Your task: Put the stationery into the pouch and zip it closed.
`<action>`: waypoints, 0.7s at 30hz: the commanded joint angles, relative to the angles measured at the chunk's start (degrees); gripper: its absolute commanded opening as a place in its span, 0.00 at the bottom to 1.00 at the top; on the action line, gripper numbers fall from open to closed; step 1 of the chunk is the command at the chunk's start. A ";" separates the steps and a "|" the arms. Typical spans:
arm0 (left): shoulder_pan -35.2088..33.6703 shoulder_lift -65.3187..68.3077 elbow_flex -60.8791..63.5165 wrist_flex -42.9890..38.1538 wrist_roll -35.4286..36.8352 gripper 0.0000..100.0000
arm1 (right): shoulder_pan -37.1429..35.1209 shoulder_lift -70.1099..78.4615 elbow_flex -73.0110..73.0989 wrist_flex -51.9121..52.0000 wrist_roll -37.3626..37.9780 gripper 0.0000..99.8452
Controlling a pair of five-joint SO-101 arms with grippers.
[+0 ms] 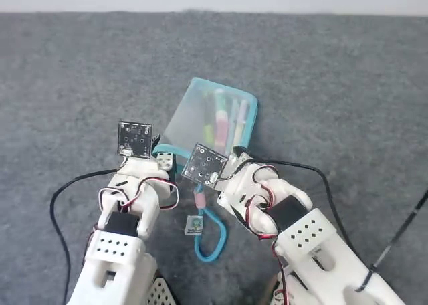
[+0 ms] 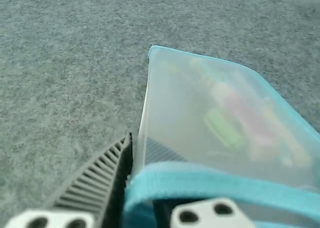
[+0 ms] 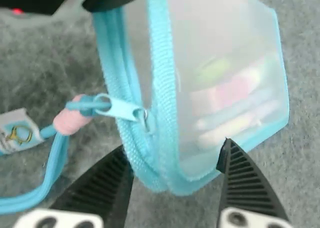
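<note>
Left pincer (image 2: pixel 144 190) partly behind pouch (image 2: pixel 200 108) edge

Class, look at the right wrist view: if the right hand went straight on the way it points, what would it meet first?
The pouch: its corner lies between the open fingers of the right hand, so contact there looks likely, though depth is unclear.

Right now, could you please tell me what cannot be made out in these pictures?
Stationery: all views, just coloured shapes through the frosted pouch wall; number and kinds unclear.
Zipper slider: high view, covered by the right arm's wrist camera.
Tag: print too small in the high view, cut by the edge in the right wrist view.
Zip's far end: right wrist view, hidden behind the left gripper.
</note>
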 commanded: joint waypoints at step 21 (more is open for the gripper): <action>4.84 -0.35 -4.53 0.79 -9.05 0.10 | 14.81 -1.01 -0.79 -4.09 -11.60 0.01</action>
